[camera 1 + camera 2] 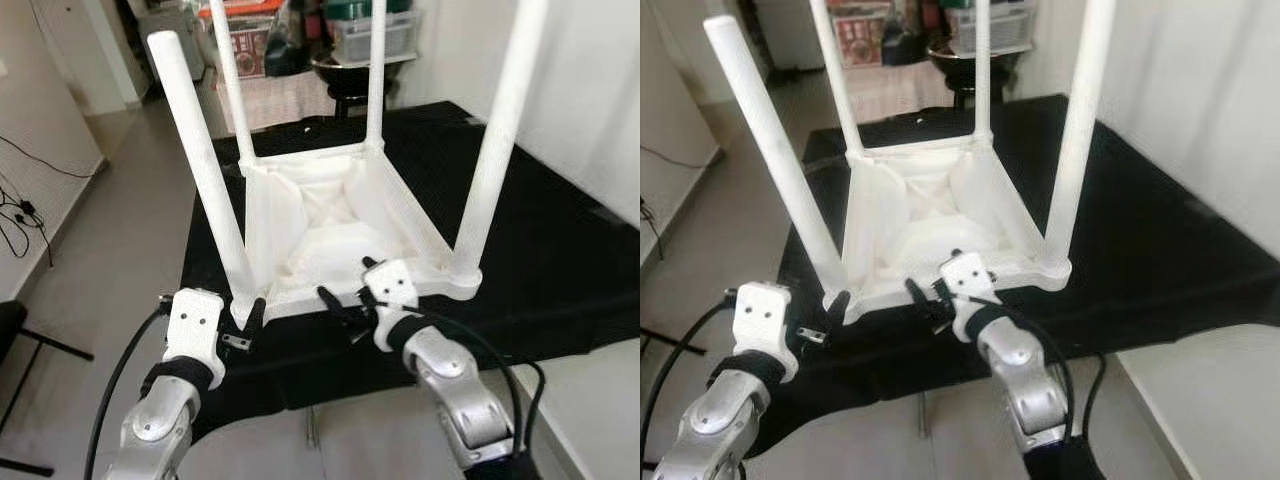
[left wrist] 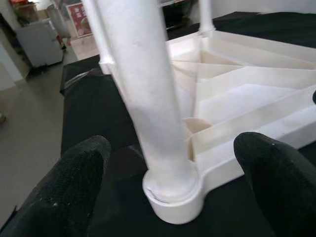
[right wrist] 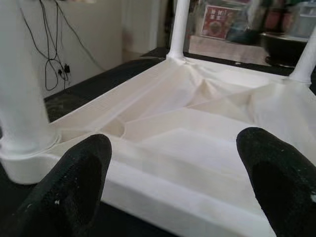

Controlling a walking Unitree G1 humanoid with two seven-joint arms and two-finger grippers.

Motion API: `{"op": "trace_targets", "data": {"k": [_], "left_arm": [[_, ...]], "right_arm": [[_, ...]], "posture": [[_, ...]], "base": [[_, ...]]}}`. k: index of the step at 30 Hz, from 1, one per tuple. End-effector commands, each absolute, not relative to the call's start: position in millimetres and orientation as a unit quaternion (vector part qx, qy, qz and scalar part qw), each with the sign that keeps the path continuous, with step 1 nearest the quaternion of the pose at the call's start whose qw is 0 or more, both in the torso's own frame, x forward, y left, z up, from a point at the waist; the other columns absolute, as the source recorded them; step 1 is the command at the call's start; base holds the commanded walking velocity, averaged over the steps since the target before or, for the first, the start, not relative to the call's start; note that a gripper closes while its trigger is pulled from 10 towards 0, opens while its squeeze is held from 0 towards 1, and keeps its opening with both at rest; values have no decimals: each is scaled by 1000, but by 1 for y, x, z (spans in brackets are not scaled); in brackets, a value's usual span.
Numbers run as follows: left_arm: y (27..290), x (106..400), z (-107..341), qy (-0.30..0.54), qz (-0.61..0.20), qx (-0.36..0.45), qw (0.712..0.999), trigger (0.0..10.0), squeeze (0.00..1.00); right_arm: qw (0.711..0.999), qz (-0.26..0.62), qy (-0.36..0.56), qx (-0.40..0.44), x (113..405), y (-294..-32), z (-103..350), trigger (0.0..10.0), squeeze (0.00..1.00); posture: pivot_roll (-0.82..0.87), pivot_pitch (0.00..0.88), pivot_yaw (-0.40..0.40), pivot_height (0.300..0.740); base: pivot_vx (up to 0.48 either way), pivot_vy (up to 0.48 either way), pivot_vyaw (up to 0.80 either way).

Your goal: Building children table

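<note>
You are looking at a white children's table (image 1: 340, 215) turned upside down on a black cloth (image 1: 560, 260), its top flat on the cloth and its four legs standing up. From the centre of the upturned underside, the legs rise at about 11, 1, 4 and 8 o'clock.

Your left gripper (image 1: 243, 330) sits at the near left corner, at roughly 8 o'clock, by the base of the near left leg (image 1: 205, 165). In the left wrist view its two black fingers (image 2: 74, 190) are spread wide, with the foot of that leg standing in the gap between them. Neither finger presses on the leg; the gripper holds nothing.

Your right gripper (image 1: 350, 295) is at the near edge of the frame (image 3: 163, 192), at about 6 o'clock. In the right wrist view its fingers (image 3: 74, 187) are also spread wide, pointing over the edge into the ribbed hollow of the underside. You cannot tell from the head views whether a fingertip touches the rim. It grips nothing.
</note>
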State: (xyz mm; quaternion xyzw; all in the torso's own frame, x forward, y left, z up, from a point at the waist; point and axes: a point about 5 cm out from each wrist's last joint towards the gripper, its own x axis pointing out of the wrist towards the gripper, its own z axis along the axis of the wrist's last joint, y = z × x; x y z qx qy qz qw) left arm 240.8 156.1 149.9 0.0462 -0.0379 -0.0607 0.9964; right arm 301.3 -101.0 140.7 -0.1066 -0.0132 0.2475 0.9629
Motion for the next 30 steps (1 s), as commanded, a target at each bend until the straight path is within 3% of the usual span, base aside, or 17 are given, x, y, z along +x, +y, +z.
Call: {"op": "trace_targets", "data": {"k": [1,9,18,27,30], "left_arm": [[159,239,149,-34,-58,47,997,10000,0],[156,238,148,-33,-67,46,996,10000,0],[146,232,143,-16,-96,52,994,10000,0],[122,224,141,-2,-223,7,975,10000,0],[110,215,141,11,-289,3,957,10000,0]], "right_arm": [[960,262,-13,-100,300,-95,139,10000,0],[955,283,-25,-82,297,-95,140,10000,0],[954,286,-17,-84,296,-97,136,10000,0],[957,270,-29,-105,301,-128,149,10000,0],[943,312,-42,-110,293,-144,165,10000,0]], "posture": [[-83,14,69,740],[-83,14,67,740],[-85,1,65,740],[-91,0,61,740],[-108,9,66,740]], "base": [[274,0,0],[263,0,300],[0,0,0],[0,0,0],[0,0,0]]}}
